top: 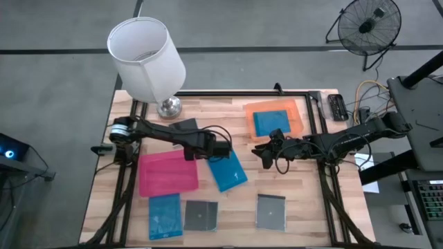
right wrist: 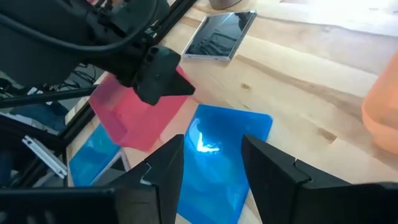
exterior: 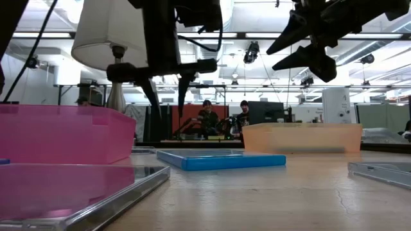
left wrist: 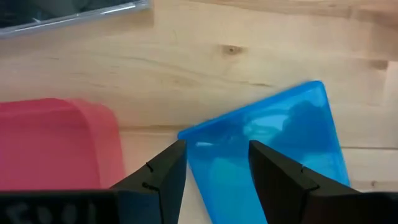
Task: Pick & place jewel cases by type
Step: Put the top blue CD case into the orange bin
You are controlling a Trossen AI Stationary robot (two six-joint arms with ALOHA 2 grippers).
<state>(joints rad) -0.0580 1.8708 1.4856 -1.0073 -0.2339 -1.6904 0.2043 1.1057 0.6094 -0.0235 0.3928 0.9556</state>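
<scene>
Blue jewel case point(top: 228, 171) lies flat on the table point(top: 304, 200); we find left gripper point(top: 225, 148) and right gripper point(top: 261, 151) above it, jaws open, empty.

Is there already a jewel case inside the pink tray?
No. In the high view the pink plastic tray holds nothing, while the orange plastic tray holds one translucent blue jewel case.

Wooden table point(top: 304, 207): trays, jewel cases point(top: 228, 170)
</scene>
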